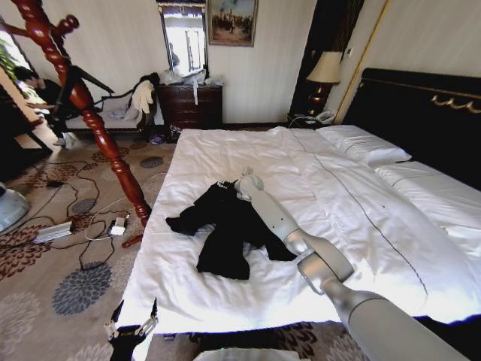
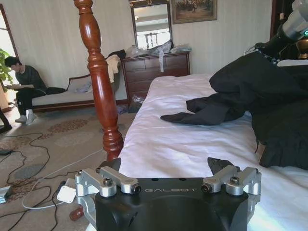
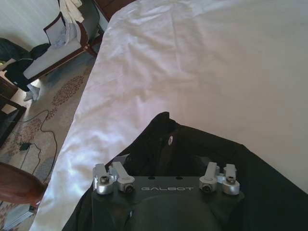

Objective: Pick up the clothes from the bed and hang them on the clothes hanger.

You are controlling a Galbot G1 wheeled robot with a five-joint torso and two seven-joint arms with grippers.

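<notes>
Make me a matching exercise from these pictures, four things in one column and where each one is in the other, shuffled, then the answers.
Things:
1. coat
2. right gripper
3. left gripper
4. coat stand

Places:
A. on the carpet left of the bed
B. low at the bed's near corner
C. spread on the white duvet
D. over the coat's collar end

Pairs: 1-C, 2-D, 3-B, 4-A
</notes>
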